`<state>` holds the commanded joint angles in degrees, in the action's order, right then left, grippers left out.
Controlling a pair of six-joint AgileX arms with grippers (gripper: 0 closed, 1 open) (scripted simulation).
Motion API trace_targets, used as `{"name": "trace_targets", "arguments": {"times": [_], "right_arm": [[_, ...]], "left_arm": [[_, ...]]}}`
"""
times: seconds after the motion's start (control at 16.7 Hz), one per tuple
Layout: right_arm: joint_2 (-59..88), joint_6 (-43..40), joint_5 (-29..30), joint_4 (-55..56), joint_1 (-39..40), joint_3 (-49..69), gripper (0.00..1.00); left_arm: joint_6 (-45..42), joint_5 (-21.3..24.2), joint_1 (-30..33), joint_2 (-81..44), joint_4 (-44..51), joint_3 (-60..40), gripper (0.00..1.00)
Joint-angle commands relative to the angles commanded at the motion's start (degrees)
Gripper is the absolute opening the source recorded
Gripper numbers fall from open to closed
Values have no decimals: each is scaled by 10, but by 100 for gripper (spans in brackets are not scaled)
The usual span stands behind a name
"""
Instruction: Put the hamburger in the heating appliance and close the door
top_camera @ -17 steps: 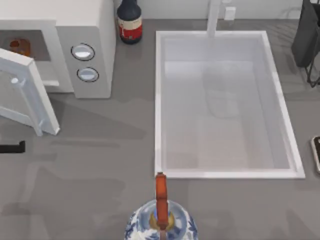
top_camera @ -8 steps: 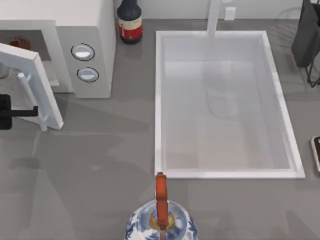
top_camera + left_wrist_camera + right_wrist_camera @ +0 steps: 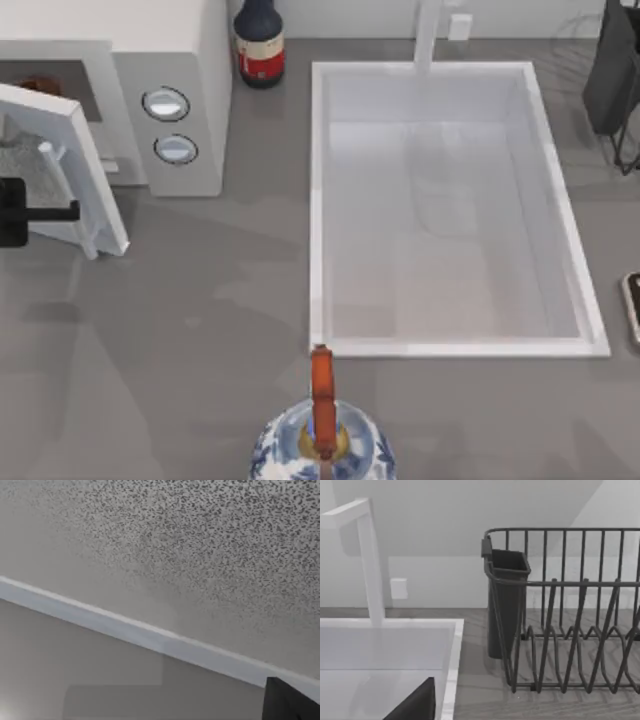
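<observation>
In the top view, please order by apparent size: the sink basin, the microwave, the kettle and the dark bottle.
1. sink basin
2. microwave, cut off at the edge
3. kettle, partly out of view, so uncertain
4. dark bottle

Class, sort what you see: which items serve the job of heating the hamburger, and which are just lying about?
Job:
hamburger
microwave
door
left gripper at the door

Lying about:
bottle
sink
kettle
dish rack

Grey counter (image 3: 200, 330) under soft light, white sink (image 3: 318, 200) sunk in, dark dish rack (image 3: 570, 630) beside it, pale wall (image 3: 445, 520) behind.
</observation>
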<state>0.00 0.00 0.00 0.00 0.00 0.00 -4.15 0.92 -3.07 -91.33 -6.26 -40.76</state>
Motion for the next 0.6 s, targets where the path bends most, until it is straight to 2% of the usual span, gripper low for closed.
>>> {"name": "trace_targets", "arguments": {"times": [0.42, 0.6], "right_arm": [[0, 0, 0, 0, 0, 0, 100], [0, 0, 0, 0, 0, 0, 100]], "left_arm": [[7, -7, 10, -164, 13, -179, 0], [9, -8, 12, -188, 15, -205, 0]]}}
